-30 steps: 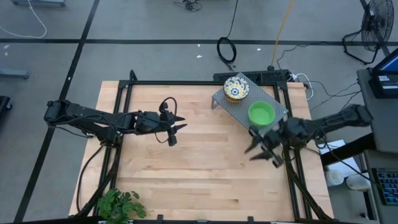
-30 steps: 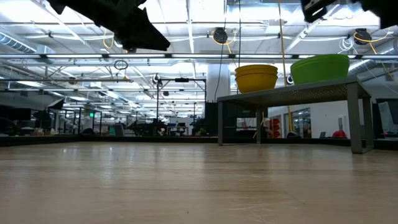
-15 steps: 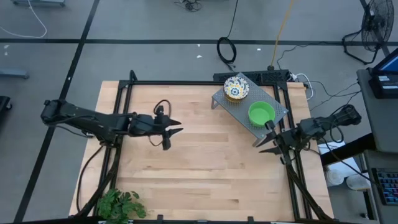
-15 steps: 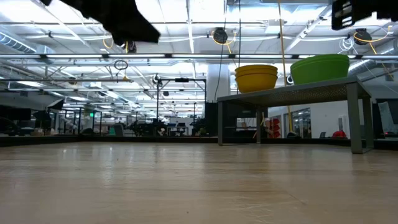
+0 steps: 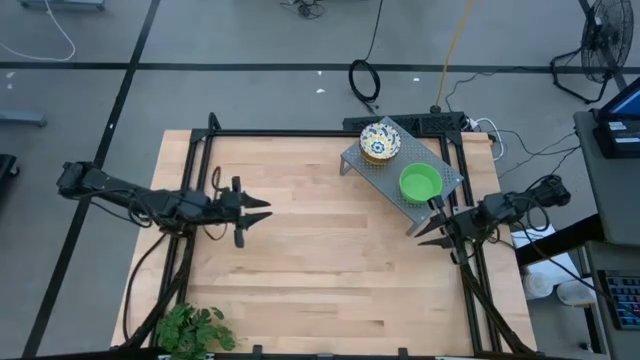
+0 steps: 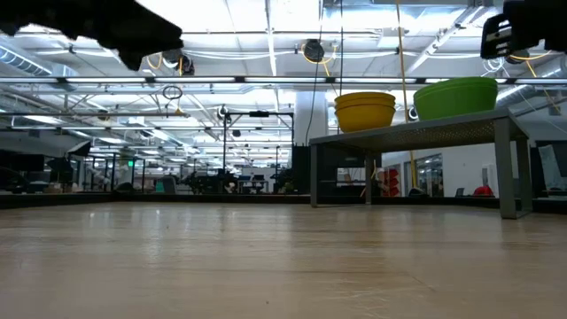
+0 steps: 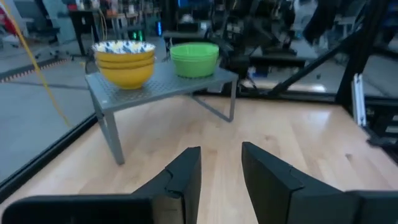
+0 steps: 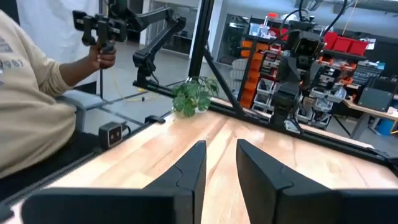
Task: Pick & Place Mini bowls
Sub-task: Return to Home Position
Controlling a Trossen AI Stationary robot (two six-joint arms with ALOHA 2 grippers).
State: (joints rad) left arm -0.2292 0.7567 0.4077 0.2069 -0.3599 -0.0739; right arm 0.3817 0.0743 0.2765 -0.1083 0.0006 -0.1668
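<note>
Bowls (image 5: 419,183) are all up on the rack (image 5: 395,163) at the counter's (image 5: 300,270) far right. A yellow stack (image 5: 380,140) shows its floral inside, and a green stack (image 7: 194,59) sits beside it toward the rack's nearer end. No bowl lies on the bare wood, so what is left looks like the retreat to rest.

The left gripper (image 5: 262,210) hangs over the counter's left part, well apart from the rack. Its fingers (image 7: 186,177) are a narrow gap apart and empty. The right gripper (image 5: 424,229) is just beside the rack's near corner, on the green stack's side, with its fingers parted and holding nothing.

To do this well, the right arm should draw straight away from the rack rather than swing across it. A brush against that corner or its leg could jolt the stacks. The left arm has open room and can fold back directly. Both are best carried high off the wood.
</note>
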